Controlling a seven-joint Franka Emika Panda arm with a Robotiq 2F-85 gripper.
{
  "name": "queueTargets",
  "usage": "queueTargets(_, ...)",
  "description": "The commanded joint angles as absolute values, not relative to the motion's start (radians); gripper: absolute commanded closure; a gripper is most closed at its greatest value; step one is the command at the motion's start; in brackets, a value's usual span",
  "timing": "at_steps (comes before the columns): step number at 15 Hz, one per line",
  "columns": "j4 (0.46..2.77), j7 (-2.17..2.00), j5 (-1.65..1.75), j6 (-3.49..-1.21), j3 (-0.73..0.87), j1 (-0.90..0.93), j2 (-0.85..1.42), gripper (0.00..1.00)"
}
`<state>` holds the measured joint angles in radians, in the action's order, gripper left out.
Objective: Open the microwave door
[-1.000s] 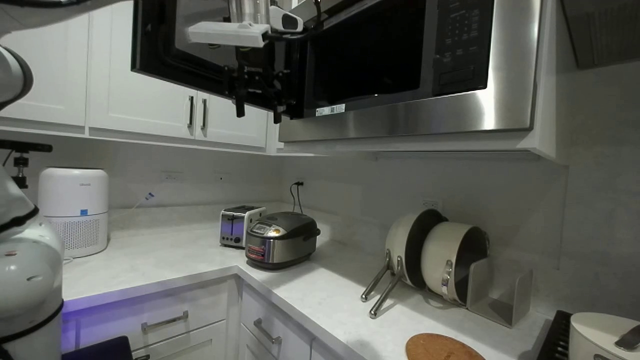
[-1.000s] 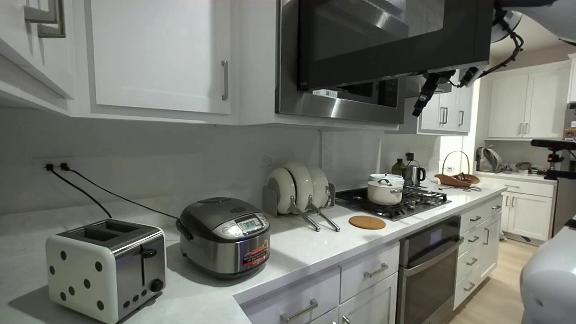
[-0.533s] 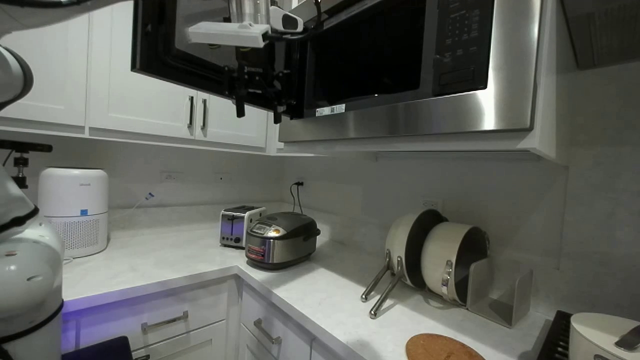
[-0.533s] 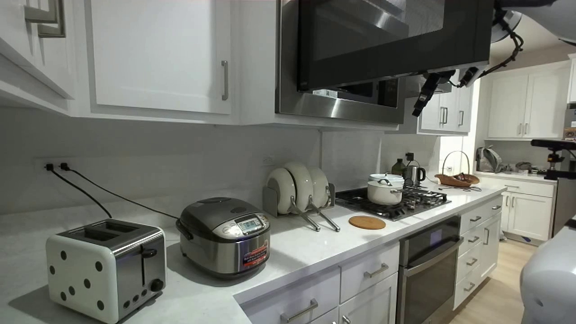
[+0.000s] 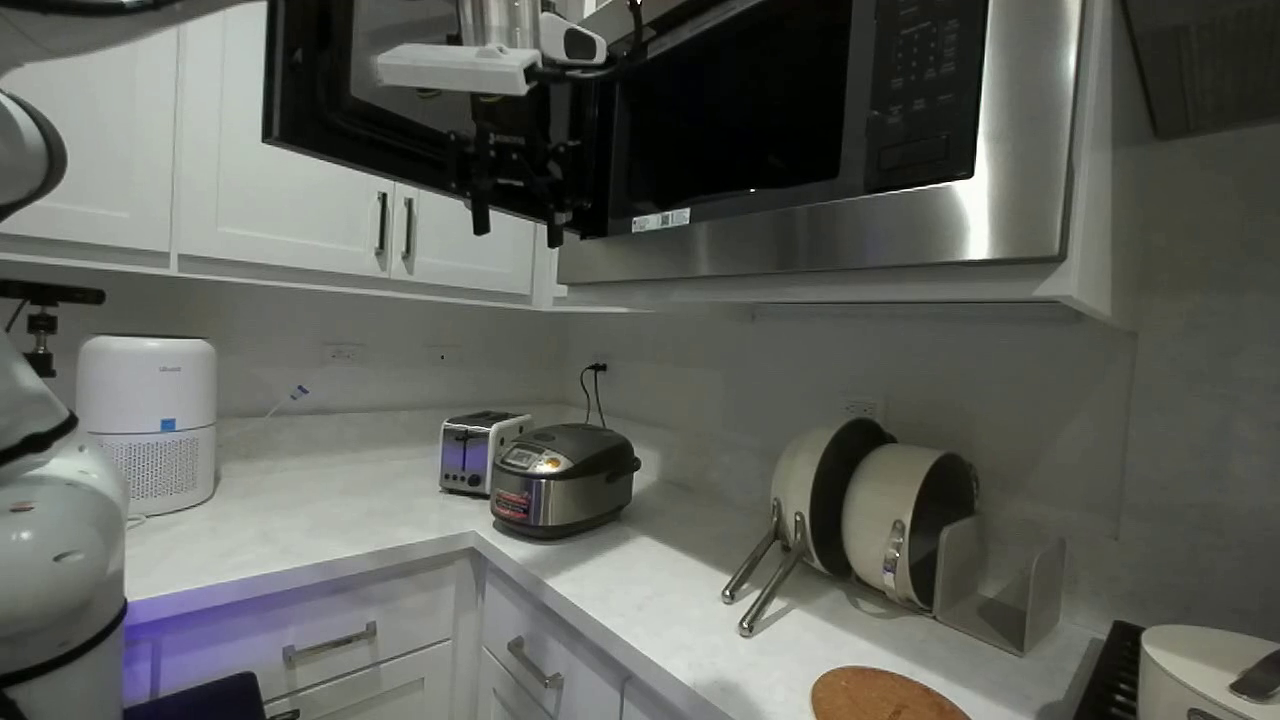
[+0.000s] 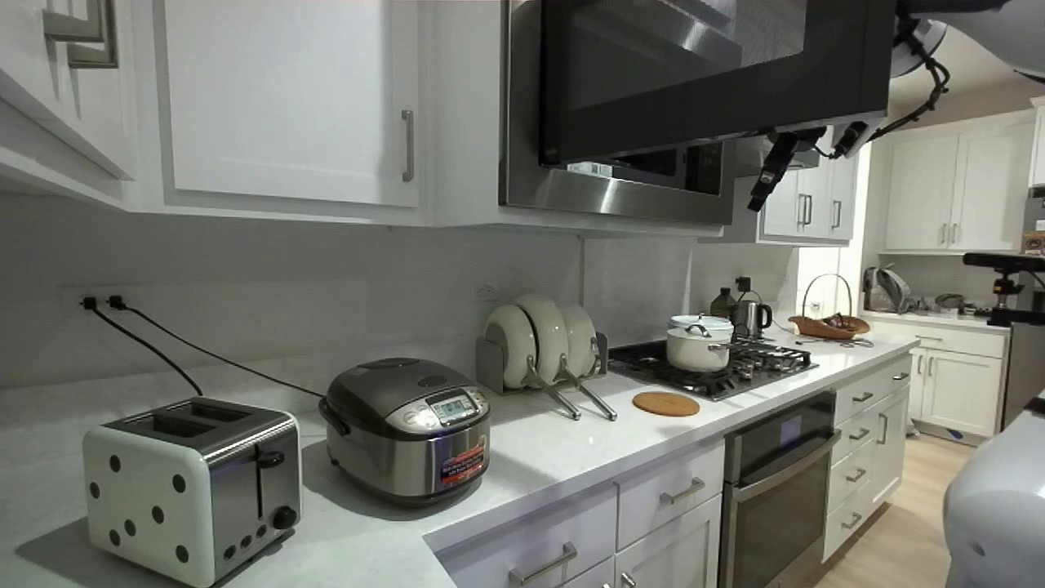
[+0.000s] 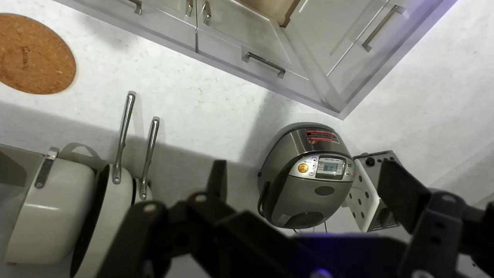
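A: How does the microwave door (image 6: 710,90) look?

B: A broad dark panel, swung well out from the microwave body (image 5: 820,240). In an exterior view its outer face shows, glossy, with bright reflections in the glass; in an exterior view the inner face (image 5: 390,125) shows too, a wide black border around a paler grey pane

A: Where is it from the gripper (image 5: 518,231)?

B: Just beside it, high above the counter (image 6: 539,457). Seen from inside, the door stands behind the gripper; seen from outside, the gripper pokes out under the door's lower edge. Whether the two touch, I can't tell

A: And the gripper itself?

B: Pointing down and spread wide. In the wrist view the rice cooker (image 7: 297,197), well below, shows between its two sides

A: What's in the way?

B: A white bar-shaped piece (image 5: 455,68) just above the gripper covers some of the inner face, and the door itself hides most of the gripper from outside. Beyond it are white cabinet doors (image 5: 290,180); how near, I can't tell

A: And lower down?

B: A toaster (image 6: 192,490) just beside the rice cooker, pans (image 6: 545,335) standing on edge in a rack (image 5: 955,570), a round cork mat (image 6: 666,403) near them, and a cream pot (image 6: 698,353) on the stovetop (image 6: 775,359)
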<state>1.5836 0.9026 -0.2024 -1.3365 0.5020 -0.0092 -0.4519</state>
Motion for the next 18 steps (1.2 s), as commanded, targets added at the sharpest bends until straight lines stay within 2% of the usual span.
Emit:
queueTargets(1, 1.575, 0.916, -0.200, -1.329, 0.486, -0.054, -0.438, 0.00)
queueTargets(8, 1.647, 0.936, -0.085, -1.257, 0.502, -0.144, -0.480, 0.00)
queueTargets(18, 1.820, 1.066, 0.131, -1.080, 0.512, -0.171, -0.711, 0.00)
